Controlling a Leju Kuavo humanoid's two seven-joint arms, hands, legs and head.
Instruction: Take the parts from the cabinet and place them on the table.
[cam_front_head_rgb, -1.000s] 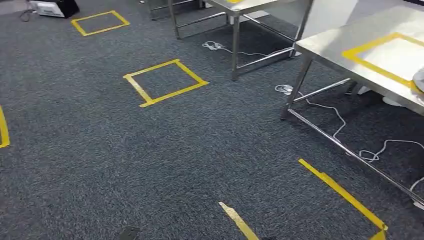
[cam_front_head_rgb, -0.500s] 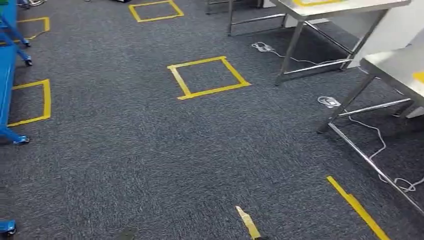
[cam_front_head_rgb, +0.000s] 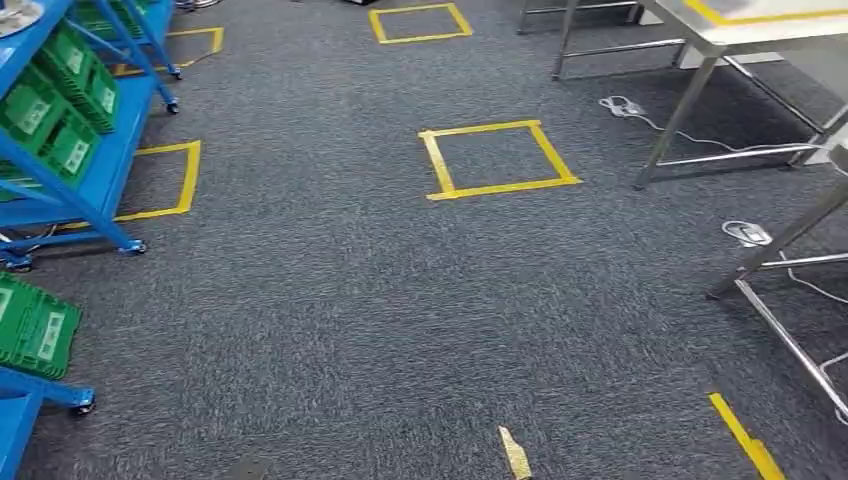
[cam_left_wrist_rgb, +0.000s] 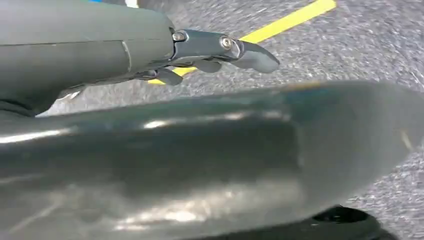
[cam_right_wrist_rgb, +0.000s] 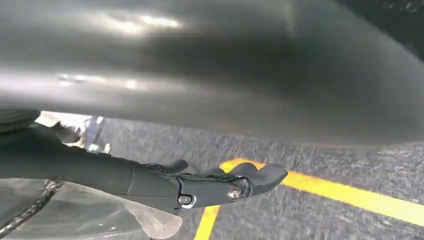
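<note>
1. Cabinet (cam_front_head_rgb: 95, 190): a blue shelving frame on castors stands at the 9 to 10 o'clock side of the head view, on the grey carpet (cam_front_head_rgb: 350, 300).
2. Green bins (cam_front_head_rgb: 45, 110) sit tilted on its lower shelf at 10 o'clock, and another green bin (cam_front_head_rgb: 35, 330) lies lower down at 8 o'clock. Whether the bins hold parts cannot be told from here.
3. A steel table (cam_front_head_rgb: 740, 25) with yellow tape on its top stands at 1 o'clock, well apart from the cabinet. The legs of a second table (cam_front_head_rgb: 790, 235) come in at 3 o'clock.
4. White cables (cam_front_head_rgb: 625, 107) lie on the carpet near the first table's legs.
5. A yellow tape square (cam_front_head_rgb: 497, 160) marks the carpet at 12 o'clock, between the cabinet and the tables. A second square (cam_front_head_rgb: 420, 22) lies beyond it, and a third (cam_front_head_rgb: 165, 180) lies just beside the cabinet's foot.
6. A short tape scrap (cam_front_head_rgb: 515, 452) lies at 6 o'clock, and a tape line (cam_front_head_rgb: 745, 440) at 5 o'clock.
7. The left hand (cam_left_wrist_rgb: 220, 50) hangs over carpet and a yellow tape line, its fingers stretched out, with nothing in them.
8. The right hand (cam_right_wrist_rgb: 225, 185) also hangs above taped carpet, its fingers extended and empty. A blurred pale sheet shows near its wrist; what it is cannot be told.
</note>
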